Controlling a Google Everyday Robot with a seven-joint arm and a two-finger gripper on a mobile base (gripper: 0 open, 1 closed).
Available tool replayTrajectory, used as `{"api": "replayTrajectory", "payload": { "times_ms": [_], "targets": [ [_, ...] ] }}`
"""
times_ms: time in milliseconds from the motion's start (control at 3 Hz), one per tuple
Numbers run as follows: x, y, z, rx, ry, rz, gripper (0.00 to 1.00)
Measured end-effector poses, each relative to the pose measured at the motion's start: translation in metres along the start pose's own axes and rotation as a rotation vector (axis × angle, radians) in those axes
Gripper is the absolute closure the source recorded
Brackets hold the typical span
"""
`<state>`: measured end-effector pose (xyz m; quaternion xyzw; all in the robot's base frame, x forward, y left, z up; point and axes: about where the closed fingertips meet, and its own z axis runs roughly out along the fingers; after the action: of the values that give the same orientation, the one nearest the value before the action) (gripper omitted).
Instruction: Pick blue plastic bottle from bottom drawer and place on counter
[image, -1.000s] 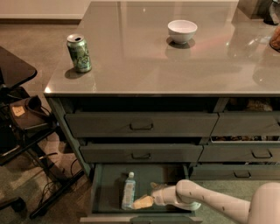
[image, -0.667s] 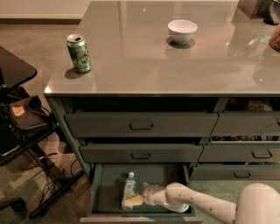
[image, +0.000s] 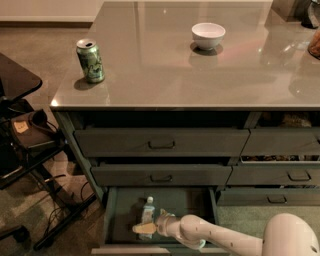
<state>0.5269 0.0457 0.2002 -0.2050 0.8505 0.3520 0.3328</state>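
Counter: we see a glossy grey-brown top over dark grey-green drawer cabinets, filling the upper half of the view.
Green soda can: it stands upright on the counter near the front left corner.
White bowl: it sits on the counter further back, well apart from the can.
Upper drawers: two wide fronts with small pull handles, the top one and the middle one, stack above the drawer that concerns us.
Bottom drawer: the lowest of the left column is pulled out towards us, and we look down into its dark inside.
Blue plastic bottle: it lies inside the bottom drawer, left of the middle, with its white cap pointing towards the cabinet and its base towards the drawer front.
Gripper: it is down inside the bottom drawer at the base end of the bottle, its tan tip pointing left and right against the bottle.
Jaws: they are wide open, not gripping the bottle.
Arm: the white arm comes in from the lower right corner and runs left over the drawer front to the gripper.
Black side table: it stands at the left edge, beside the cabinet, with dark clutter and cables under it.
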Motion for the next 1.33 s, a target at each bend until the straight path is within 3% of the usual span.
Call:
{"api": "replayTrajectory", "payload": {
  "times_ms": [333,667,1000,1333],
  "targets": [
    [0.010,0.024,0.014,-0.002,0.064,0.004,0.00],
    [0.007,0.016,0.018,0.043,0.051,-0.004,0.00],
    [0.007,0.016,0.018,0.043,0.051,-0.004,0.00],
    [0.015,0.027,0.034,-0.033,0.015,0.033,0.00]
  ]
}}
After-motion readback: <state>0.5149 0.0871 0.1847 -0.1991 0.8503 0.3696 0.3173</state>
